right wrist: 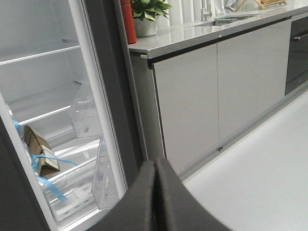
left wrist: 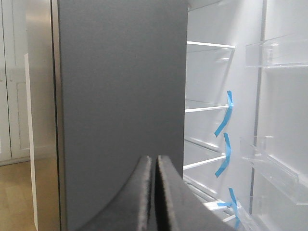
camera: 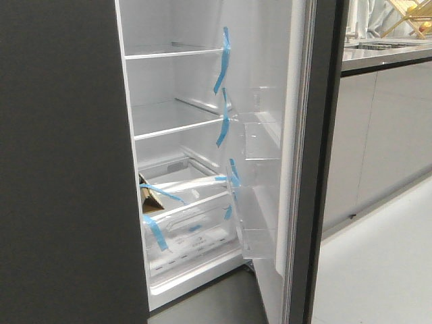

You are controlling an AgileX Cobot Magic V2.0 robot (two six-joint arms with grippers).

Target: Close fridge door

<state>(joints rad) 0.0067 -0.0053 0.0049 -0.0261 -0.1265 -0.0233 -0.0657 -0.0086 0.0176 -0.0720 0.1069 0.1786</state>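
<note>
The fridge door stands wide open, seen almost edge-on, its white inner face carrying clear bins. It also shows in the right wrist view and in the left wrist view. The twin dark-grey fridge panel is shut and fills much of the left wrist view. My left gripper is shut and empty in front of that panel. My right gripper is shut and empty, low by the open door's outer edge. Neither arm shows in the front view.
Pale grey glossy cabinet doors under a countertop stand right of the open door. A potted plant and a red cylinder stand on the counter. A cardboard box lies in the fridge's lower part. Light floor lies at lower right.
</note>
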